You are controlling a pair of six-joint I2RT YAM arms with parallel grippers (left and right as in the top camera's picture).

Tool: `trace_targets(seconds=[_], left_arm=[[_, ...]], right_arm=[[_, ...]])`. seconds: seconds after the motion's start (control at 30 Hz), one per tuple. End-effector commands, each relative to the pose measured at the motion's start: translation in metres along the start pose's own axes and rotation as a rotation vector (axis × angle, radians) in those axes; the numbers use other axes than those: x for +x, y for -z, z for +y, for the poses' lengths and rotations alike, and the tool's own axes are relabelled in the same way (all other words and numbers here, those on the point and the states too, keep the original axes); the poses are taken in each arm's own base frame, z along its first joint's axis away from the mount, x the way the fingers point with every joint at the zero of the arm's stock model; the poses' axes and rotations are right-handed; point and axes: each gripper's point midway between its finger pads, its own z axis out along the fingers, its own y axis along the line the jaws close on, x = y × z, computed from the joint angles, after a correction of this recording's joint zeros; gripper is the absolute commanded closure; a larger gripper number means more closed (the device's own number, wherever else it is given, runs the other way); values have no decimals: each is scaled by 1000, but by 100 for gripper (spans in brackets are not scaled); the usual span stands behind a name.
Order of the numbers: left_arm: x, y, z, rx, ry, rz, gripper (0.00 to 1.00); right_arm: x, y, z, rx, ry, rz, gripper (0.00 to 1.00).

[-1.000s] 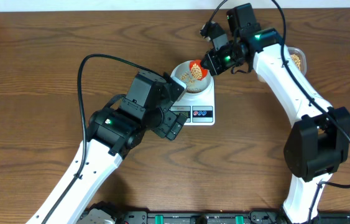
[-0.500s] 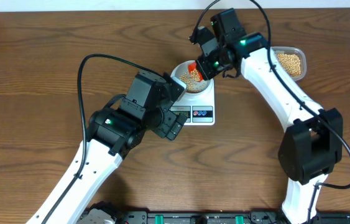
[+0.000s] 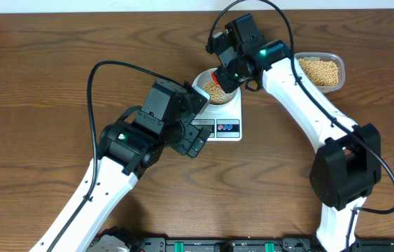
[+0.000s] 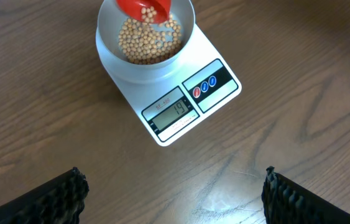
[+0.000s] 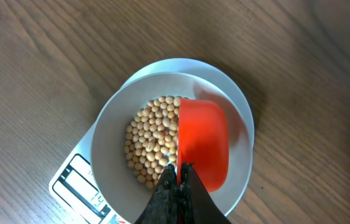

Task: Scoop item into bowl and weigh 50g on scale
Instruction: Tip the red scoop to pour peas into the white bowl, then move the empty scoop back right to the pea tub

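Observation:
The pale bowl [image 3: 214, 87] stands on the white scale [image 3: 226, 120] and holds a layer of tan beans [image 3: 213, 91]. My right gripper [image 3: 229, 71] is shut on a red scoop [image 3: 222, 75] tipped on its side over the bowl. In the right wrist view the scoop [image 5: 202, 143] lies inside the bowl [image 5: 109, 143], beside the beans [image 5: 153, 143], gripped by my right gripper [image 5: 179, 169]. My left gripper [image 3: 197, 143] is open and empty, well above the table just in front of the scale. In the left wrist view the scale display [image 4: 175, 111] shows a number.
A clear plastic tub [image 3: 320, 71] full of beans stands at the back right. The left arm's body lies to the left front of the scale. The right arm reaches in from the right over the table.
My right gripper has stayed over the bowl and tipped the scoop. The tub, earlier hidden by the arm, now shows. The left arm has not moved.

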Motion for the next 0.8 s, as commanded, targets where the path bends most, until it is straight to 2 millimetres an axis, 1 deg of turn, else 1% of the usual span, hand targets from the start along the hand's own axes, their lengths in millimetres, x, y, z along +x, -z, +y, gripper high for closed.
trace_targets(seconds=[0.0, 0.33, 0.47, 0.53, 0.63, 0.7, 0.77], left_arm=[[-2, 0, -1, 11, -16, -3, 8], [-2, 0, -1, 11, -16, -3, 8], [-2, 0, -1, 11, -16, -3, 8], [-2, 0, -1, 11, -16, -3, 8], [-2, 0, -1, 11, -16, -3, 8], [-2, 0, -1, 11, -16, -3, 8], [-2, 0, -1, 11, -16, -3, 8]], right_arm=[[-11, 22, 1, 27, 27, -47, 99], [-17, 36, 3, 33, 60, -78, 99], [-18, 38, 3, 34, 57, -83, 99], [-18, 39, 2, 34, 37, -84, 99], [-18, 43, -1, 29, -44, -90, 99], [-19, 48, 6, -16, -57, -100, 99], [-22, 58, 12, -51, -73, -120, 99]])
